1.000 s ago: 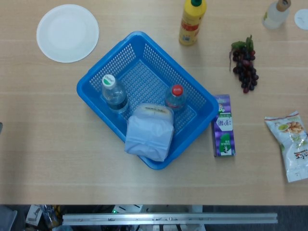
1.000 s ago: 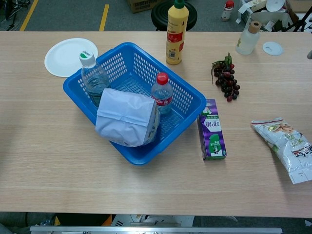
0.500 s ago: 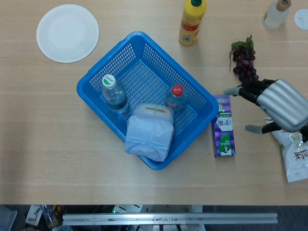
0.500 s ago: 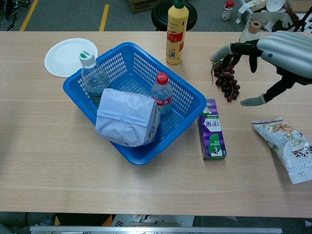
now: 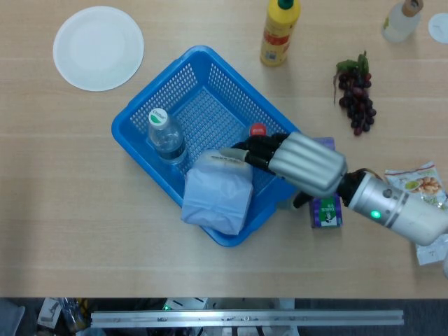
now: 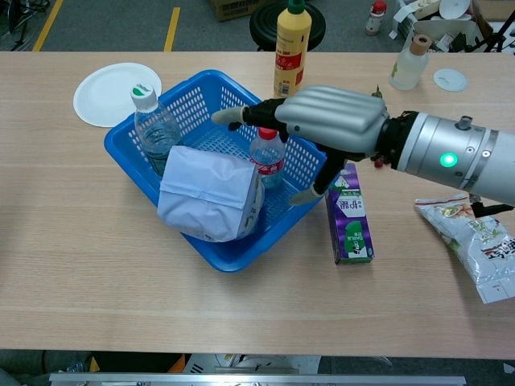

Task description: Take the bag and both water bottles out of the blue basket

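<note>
Fingers of the right hand: spread apart, grasping nothing, reaching over the near-right wall of the blue basket, thumb low beside that wall; arrangement suits closing around the pale bag.

Red-capped bottle: upright inside the basket, directly under the hand, apparently not the first target; contact cannot be told.

White-capped bottle: upright in the basket's left corner, well apart from the hand.

Bag: pale, slumped over the basket's front rim, partly inside, leaning against both bottles; likely to shift if either bottle is lifted.

Left hand: not in view.

Desk items outside the basket: white plate, yellow bottle, grapes, purple carton just beside the basket, snack packet.

Change since half a second ago: the right hand, then hovering near the grapes, has crossed leftward over the carton and now sits above the basket. Basket, bag and both bottles have not moved; nothing yet removed.
</note>
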Tool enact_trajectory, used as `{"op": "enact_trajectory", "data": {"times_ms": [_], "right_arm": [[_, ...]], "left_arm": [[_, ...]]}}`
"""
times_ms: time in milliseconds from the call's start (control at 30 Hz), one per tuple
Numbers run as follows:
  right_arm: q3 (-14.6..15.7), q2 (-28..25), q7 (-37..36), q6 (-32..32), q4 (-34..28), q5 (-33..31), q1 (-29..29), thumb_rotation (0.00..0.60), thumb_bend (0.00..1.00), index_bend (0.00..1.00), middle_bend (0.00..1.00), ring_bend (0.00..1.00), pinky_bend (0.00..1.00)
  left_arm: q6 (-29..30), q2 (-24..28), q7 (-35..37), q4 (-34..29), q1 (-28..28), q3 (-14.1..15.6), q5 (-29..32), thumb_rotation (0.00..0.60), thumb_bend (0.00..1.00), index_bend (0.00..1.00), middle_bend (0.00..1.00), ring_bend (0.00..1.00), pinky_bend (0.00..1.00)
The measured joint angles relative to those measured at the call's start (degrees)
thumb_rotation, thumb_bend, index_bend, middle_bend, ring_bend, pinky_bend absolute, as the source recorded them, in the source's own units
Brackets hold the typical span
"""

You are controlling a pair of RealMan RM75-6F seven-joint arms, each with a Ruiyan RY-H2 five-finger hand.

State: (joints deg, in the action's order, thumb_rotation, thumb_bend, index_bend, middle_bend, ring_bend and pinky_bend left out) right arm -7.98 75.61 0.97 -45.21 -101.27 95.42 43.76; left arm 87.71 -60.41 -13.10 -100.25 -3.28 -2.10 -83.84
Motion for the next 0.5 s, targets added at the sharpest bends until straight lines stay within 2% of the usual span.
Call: {"op": "enact_trajectory", "data": {"times_ms": [233,400,433,500], "right_arm": [[-1.69,4.63,6.44,2.87,1.78,-3.08,3.95,0.6,0.0,0.0,0.16,0.16,0.37],[-2.54,7.45,8.64,7.0,3.18,-7.46,7.43,0.6,0.0,0.0,0.17,0.16,0.37],[-2.65,8.03,8.94,7.53,3.56,-8.23,7.97,0.6,0.0,0.03,0.18,0.16,0.37],[-2.88,9.51,9.48,8.05,4.65,-9.65,8.89,0.6,0.0,0.14,0.25,0.19,0.38]], "left_arm": [[0.92,0.58,0.82,-0.21,0.67,0.04,-0.42,0.6,0.23,0.2,0.28,0.24,0.35],[1.37,0.93,1.14,-0.45,0.99,0.09,-0.74,0.6,0.23,0.2,0.28,0.24,0.35],[1.57,1.02,1.24,-0.52,1.1,0.11,-0.91,0.6,0.23,0.2,0.28,0.24,0.35],[1.83,1.16,1.37,-0.6,1.27,0.14,-1.1,0.6,0.23,0.2,0.28,0.24,0.35]]}}
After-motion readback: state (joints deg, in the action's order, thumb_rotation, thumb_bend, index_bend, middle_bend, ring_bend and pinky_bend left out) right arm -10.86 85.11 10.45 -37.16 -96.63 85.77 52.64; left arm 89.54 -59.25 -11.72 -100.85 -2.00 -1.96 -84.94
